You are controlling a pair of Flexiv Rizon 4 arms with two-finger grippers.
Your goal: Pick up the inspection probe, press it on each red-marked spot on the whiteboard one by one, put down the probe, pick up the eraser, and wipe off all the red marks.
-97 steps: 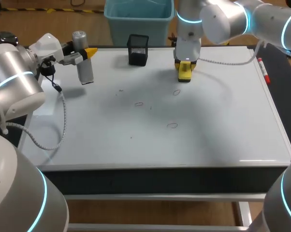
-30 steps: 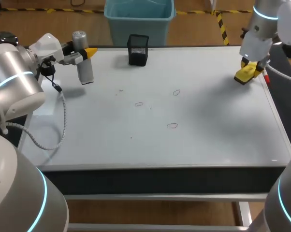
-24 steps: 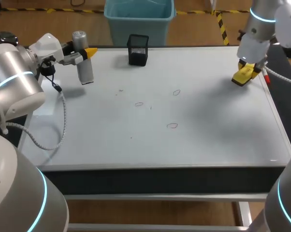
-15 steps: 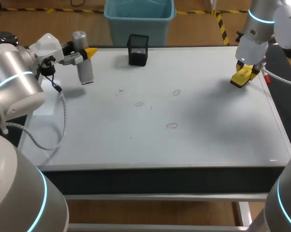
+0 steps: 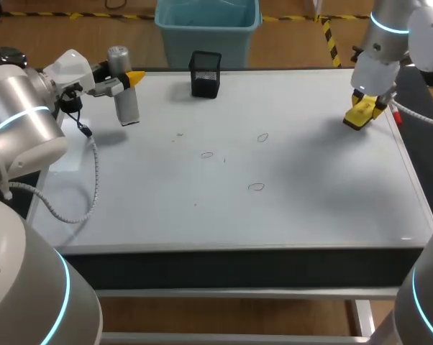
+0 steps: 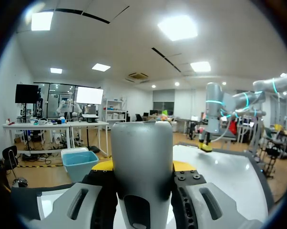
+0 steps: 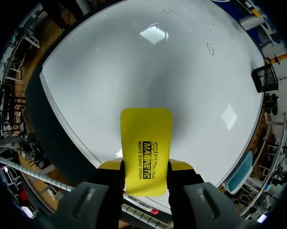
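Note:
My left gripper (image 5: pixel 127 77) is shut on the grey cylindrical probe (image 5: pixel 123 95), which it holds upright at the whiteboard's far left; in the left wrist view the probe (image 6: pixel 142 157) fills the space between the fingers. My right gripper (image 5: pixel 362 113) is shut on the yellow eraser (image 5: pixel 359 115) near the whiteboard's (image 5: pixel 310 208) far right edge. In the right wrist view the eraser (image 7: pixel 146 148) sticks out ahead of the fingers, over the board. Three small red marks (image 5: pixel 263 136) (image 5: pixel 206 154) (image 5: pixel 256 187) lie in the middle of the board, well left of the eraser.
A black mesh cup (image 5: pixel 205 74) stands at the board's back edge. A red marker (image 5: pixel 393 104) lies along the right rim, just behind my right gripper. A few faint specks show near the marks.
My right arm carried the eraser from the back middle of the board to the right edge, then drifted slightly left and stopped. The left arm and probe have not moved.

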